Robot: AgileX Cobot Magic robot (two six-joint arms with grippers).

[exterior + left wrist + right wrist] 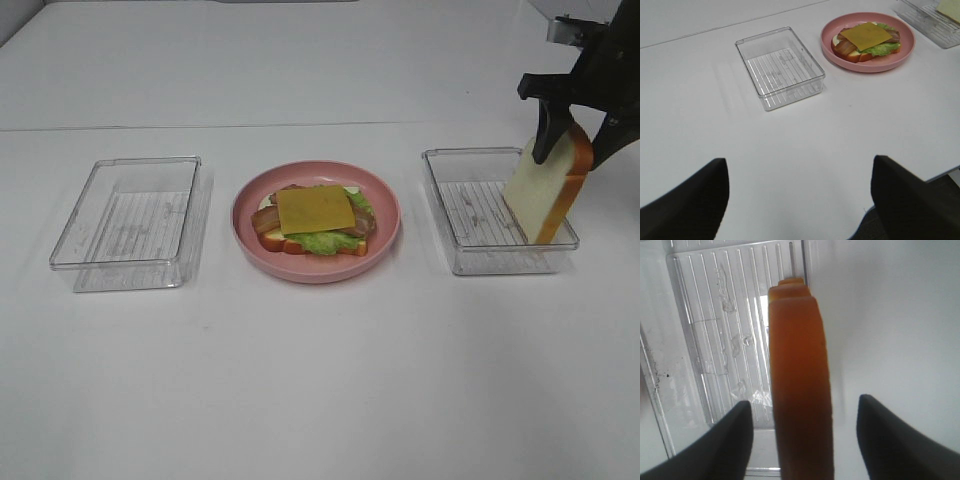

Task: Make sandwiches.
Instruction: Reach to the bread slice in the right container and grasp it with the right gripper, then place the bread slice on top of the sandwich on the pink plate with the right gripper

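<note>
On the round pink plate (pixel 392 232) lies an open stack: a bread slice, green lettuce, bacon strips and a yellow cheese slice (pixel 314 209) on top; it also shows in the left wrist view (pixel 866 36). My right gripper (pixel 572 158) is closing on a second white bread slice (pixel 545 190) with orange-brown crust. Its fingers are around the top of the slice, which stands tilted, with the lower edge down in the right clear container (pixel 470 215). The right wrist view shows the crust (pixel 799 370) between the fingers. My left gripper (pixel 800 165) is open and empty, over the table near its front left.
An empty clear container (pixel 130 225) stands left of the plate, also in the left wrist view (pixel 780 67). The right container (pixel 725 330) has a ribbed floor. The white table's front edge shows by the left gripper.
</note>
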